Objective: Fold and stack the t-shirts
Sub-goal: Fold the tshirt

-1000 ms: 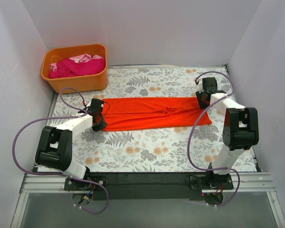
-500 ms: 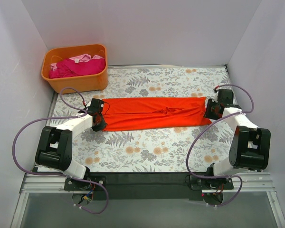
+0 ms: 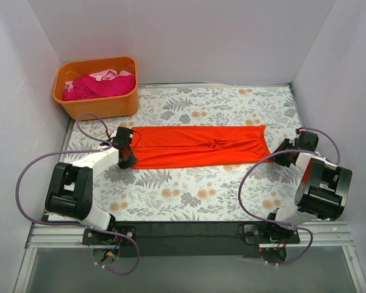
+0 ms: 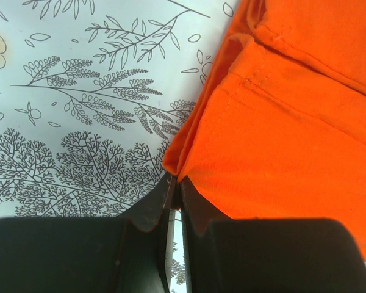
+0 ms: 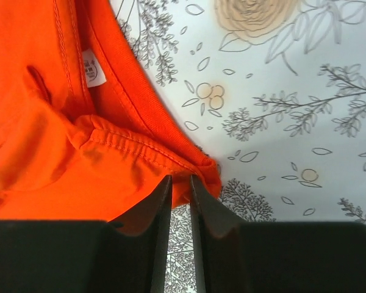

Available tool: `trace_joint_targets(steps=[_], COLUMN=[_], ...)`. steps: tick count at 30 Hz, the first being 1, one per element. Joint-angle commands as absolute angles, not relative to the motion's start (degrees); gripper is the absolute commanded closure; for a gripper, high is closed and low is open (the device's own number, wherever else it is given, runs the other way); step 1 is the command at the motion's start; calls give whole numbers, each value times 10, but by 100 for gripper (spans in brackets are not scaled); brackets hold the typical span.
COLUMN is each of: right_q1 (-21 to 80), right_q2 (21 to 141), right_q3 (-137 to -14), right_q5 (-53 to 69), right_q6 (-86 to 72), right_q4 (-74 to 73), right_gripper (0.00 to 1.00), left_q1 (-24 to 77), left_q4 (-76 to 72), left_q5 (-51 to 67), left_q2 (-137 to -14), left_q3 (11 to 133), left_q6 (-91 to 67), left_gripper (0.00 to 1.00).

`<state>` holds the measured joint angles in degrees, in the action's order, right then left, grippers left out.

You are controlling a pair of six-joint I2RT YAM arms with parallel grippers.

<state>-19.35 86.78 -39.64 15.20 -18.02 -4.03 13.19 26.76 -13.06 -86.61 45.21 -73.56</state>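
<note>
The orange-red t-shirt [image 3: 198, 146] lies folded into a long strip across the middle of the table. My left gripper [image 3: 128, 157] is at its left end, shut on a fold of the hem [image 4: 189, 152]. My right gripper [image 3: 282, 154] is at its right end, by the neck. Its jaws are nearly closed and pinch the collar edge [image 5: 198, 171]. The neck label [image 5: 93, 68] shows inside the collar. A magenta t-shirt [image 3: 100, 85] and a pale pink t-shirt [image 3: 104, 74] lie crumpled in the tub.
An orange plastic tub [image 3: 97, 105] stands at the far left corner. The floral tablecloth [image 3: 189, 195] covers the table. White walls close in on the left, back and right. Purple cables [image 3: 256, 177] loop beside both arms.
My right arm has swung right and toward the near side, carrying its gripper from the shirt's far right corner to the near right corner. The left arm has not moved.
</note>
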Motion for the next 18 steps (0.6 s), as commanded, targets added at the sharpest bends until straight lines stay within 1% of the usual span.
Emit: trace_joint_targets(steps=[1, 5, 8, 11, 12, 14, 15, 16, 18], right_q1=[-237, -249, -248, -224, -215, -184, -173, -159, -113], right_q2=[873, 854, 822, 771, 757, 717, 707, 699, 687], right_q3=[-352, -349, -364, -373, -375, -385, -391, -397, -421], right_q5=[103, 91, 87, 70, 61, 40, 37, 35, 35], right_q6=[-197, -206, -217, -229, -231, -228, -223, -215, -183], right_q4=[-47, -64, -84, -98, -100, -100, -99, -98, -99], right_gripper=[78, 78, 76, 74, 73, 71, 68, 67, 64], left_q1=[126, 122, 122, 122, 122, 122, 122, 122, 122], left_q4=[294, 311, 325, 337, 337, 337, 339, 341, 349], left_q5=[-146, -134, -143, -154, -155, -157, -160, -162, -159], left_q2=[-850, -848, -817, -775, -766, -745, -741, -738, -732], left_q3=[435, 428, 419, 410, 409, 412, 416, 426, 438], left_q6=[-751, -768, -775, -780, -780, -779, -780, -776, -773], left_gripper=[92, 92, 92, 86, 75, 64, 58, 46, 42])
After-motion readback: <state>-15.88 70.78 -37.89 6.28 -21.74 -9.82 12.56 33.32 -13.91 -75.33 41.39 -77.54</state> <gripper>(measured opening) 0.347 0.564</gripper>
